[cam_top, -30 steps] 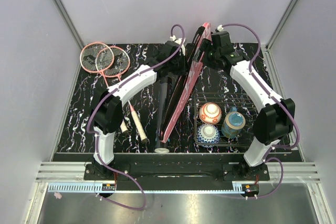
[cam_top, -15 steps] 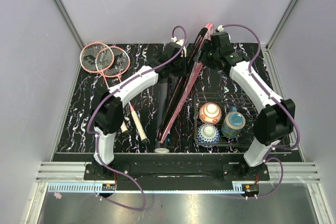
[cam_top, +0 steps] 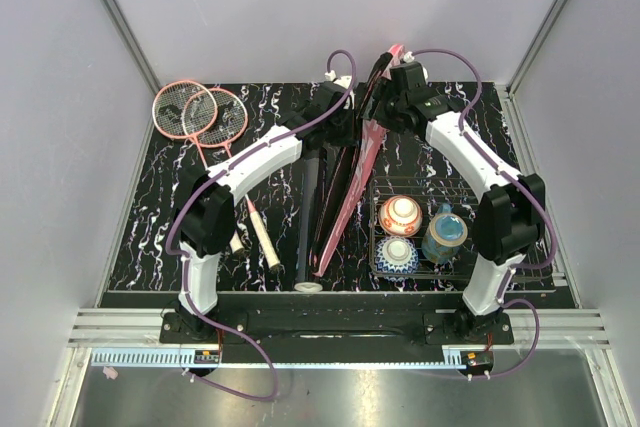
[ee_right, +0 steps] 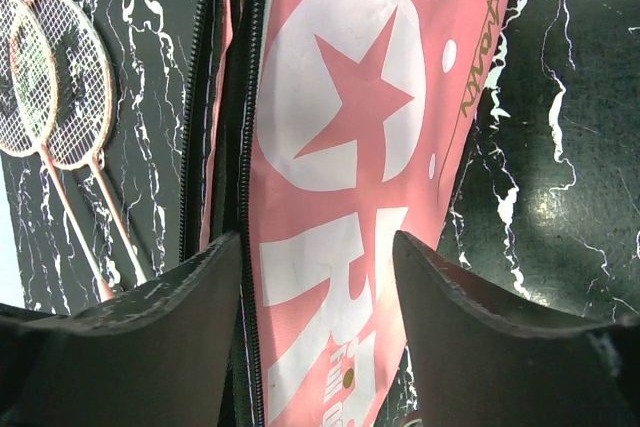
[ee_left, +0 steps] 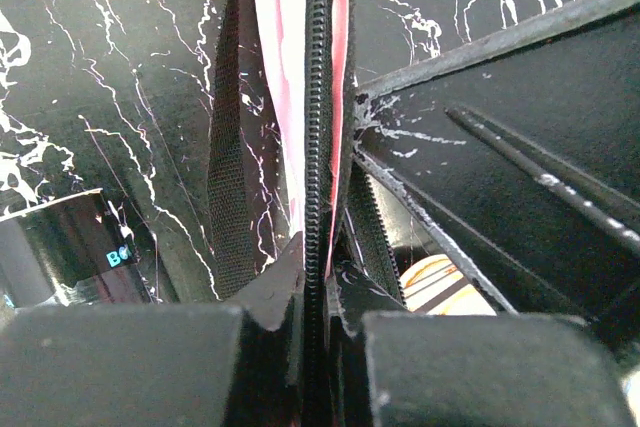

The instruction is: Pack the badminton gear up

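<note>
Pink fabric, soft and light, the racket cover (cam_top: 352, 187) stands on edge from near the front of the bench (cam_top: 150, 237) to its far end. There the left hand (ee_left: 316, 282) pinches the zipper seam, likely the firmest hold; the right hand (ee_right: 318, 242) straddles the printed panel, fingers apart.

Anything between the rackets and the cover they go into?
Yes. Seen from the top, the left arm crosses over the rackets' shafts, and the black tube lies on the table between them and the cover, close beside it.
</note>
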